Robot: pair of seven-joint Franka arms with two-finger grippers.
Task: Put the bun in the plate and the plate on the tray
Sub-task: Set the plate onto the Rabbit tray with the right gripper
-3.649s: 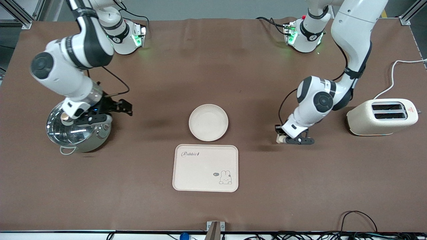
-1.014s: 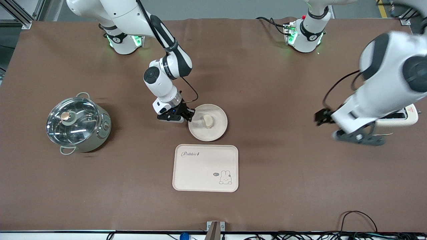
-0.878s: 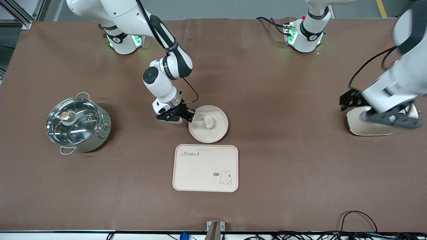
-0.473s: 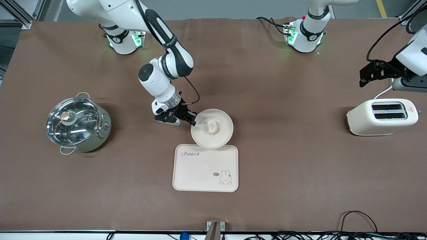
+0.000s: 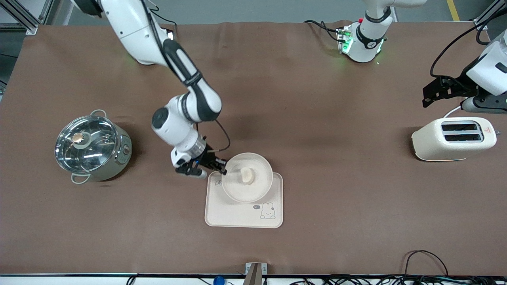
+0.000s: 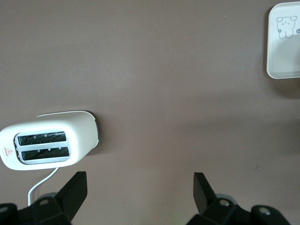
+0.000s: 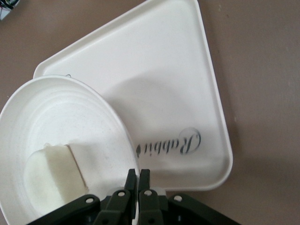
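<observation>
The round cream plate [image 5: 237, 190] hangs slightly tilted over the part of the Rabbit tray [image 5: 237, 217] that lies farther from the front camera, and I cannot tell whether they touch. The bun [image 5: 246, 174] lies in the plate. My right gripper [image 5: 221, 170] is shut on the plate's rim at the right arm's end. The right wrist view shows the fingers pinched on the plate [image 7: 93, 122], with the bun [image 7: 51, 173] inside and the tray [image 7: 173, 93] below. My left gripper [image 5: 445, 99] waits open and empty above the table near the toaster; the left wrist view shows the same gripper [image 6: 139, 187] spread wide.
A cream toaster [image 5: 453, 138] stands at the left arm's end of the table, also seen as the toaster [image 6: 47, 140] in the left wrist view. A steel pot with a glass lid [image 5: 92, 148] stands at the right arm's end. Cables run along the table's front edge.
My right gripper has carried the plate with the bun off the table toward the front camera, over the tray. The left arm has settled near the toaster, now wide open.
</observation>
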